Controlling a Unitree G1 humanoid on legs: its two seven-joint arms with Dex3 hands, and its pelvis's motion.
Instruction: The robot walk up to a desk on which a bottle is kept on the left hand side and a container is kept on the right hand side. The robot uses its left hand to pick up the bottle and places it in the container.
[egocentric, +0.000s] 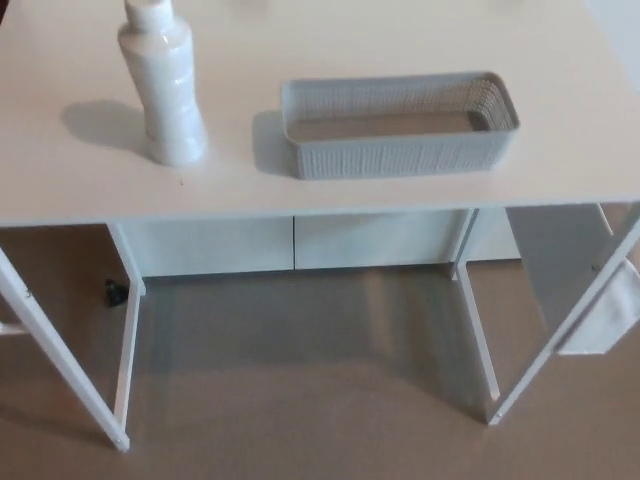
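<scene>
No hands in view, so we can't tell fingers' state. White bottle stands tall, left of grey basket w/ gap btwn; a clumsy reach could topple it.

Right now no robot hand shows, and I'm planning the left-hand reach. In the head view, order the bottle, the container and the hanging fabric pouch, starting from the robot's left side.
1. bottle: upright on the left of the desk.
2. container: centre-right on the desk.
3. fabric pouch: far right, hanging below the desktop.
</scene>
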